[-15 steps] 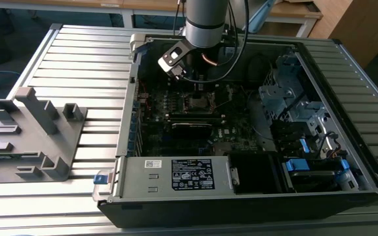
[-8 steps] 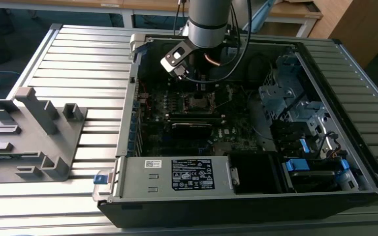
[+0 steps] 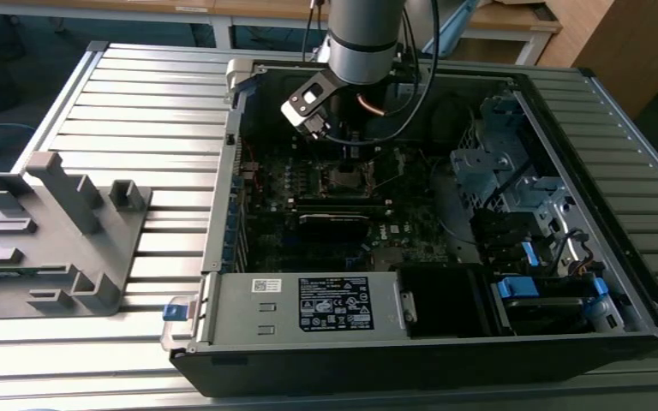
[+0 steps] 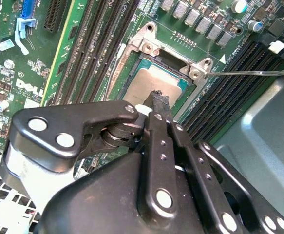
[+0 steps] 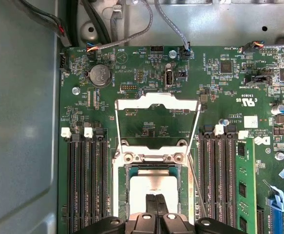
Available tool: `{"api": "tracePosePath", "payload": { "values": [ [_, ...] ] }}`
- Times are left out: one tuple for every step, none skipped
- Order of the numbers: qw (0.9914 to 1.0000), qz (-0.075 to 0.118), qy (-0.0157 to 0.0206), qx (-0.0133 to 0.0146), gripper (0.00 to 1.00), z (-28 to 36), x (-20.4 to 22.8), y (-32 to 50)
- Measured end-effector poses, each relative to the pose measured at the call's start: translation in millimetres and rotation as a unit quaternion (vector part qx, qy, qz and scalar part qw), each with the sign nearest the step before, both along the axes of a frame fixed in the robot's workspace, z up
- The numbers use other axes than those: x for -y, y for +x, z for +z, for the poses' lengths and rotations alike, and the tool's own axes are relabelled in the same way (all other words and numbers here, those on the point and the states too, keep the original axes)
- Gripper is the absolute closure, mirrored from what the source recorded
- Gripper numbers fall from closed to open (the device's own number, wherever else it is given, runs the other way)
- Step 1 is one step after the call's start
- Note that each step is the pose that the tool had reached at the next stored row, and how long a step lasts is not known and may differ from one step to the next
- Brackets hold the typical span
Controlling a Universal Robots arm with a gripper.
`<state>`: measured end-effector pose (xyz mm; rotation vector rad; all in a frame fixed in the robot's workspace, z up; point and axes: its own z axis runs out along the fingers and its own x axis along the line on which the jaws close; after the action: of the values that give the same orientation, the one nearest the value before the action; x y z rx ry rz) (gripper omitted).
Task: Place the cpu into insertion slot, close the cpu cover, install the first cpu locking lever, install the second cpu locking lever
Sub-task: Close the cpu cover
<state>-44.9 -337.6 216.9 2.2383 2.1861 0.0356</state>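
Against the green motherboard [image 5: 219,97] sit the dull grey cpu [image 5: 154,184] and the shiny silver cpu cover [image 5: 157,101], the gripper [image 5: 156,201] is black, the ribbed tabletop [image 3: 134,94] pale grey, and blue clips [image 3: 520,287] show at the exterior view's lower right.

The dull grey square cpu [image 5: 154,184] lies flat in the socket [image 5: 132,168] on the green motherboard [image 5: 229,97]. The black pincer [image 5: 156,207] hangs over the socket, its two fingers pressed together, tips against the cpu's top. The thin shiny silver cpu cover [image 5: 157,101] is swung open, away from the socket. Long black memory slots [image 5: 85,185] flank the socket on both sides.
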Motion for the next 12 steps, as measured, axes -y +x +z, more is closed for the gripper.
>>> {"api": "tracePosePath", "payload": {
  "values": [
    [1.00000, 0.000, 0.0001, 0.0001, 0.89, 0.1, 0.0, 0.0],
    [1.00000, 0.000, 0.0001, 0.0000, 0.89, 0.3, 0.0, 0.0],
    [1.00000, 0.000, -0.0001, 0.0000, 0.89, 0.6, 0.0, 0.0],
    [1.00000, 0.000, 0.0000, 0.0000, 0.89, 1.0, 0.0, 0.0],
    [1.00000, 0.000, -0.0001, 0.0000, 0.89, 1.4, 0.0, 0.0],
    [1.00000, 0.000, 0.0000, 0.0000, 0.89, 1.7, 0.0, 0.0],
    [1.00000, 0.000, 0.0000, 0.0000, 0.89, 2.0, 0.0, 0.0],
    [1.00000, 0.000, 0.0000, 0.0000, 0.89, 2.4, 0.0, 0.0],
    [1.00000, 0.000, 0.0000, 0.0000, 0.89, 2.8, 0.0, 0.0],
    [1.00000, 0.000, 0.0000, 0.0000, 0.89, 3.2, 0.0, 0.0],
    [1.00000, 0.000, -0.0001, 0.0000, 0.89, 3.7, 0.0, 0.0],
    [1.00000, 0.000, 0.0000, 0.0000, 0.89, 4.2, 0.0, 0.0]
  ]
}}
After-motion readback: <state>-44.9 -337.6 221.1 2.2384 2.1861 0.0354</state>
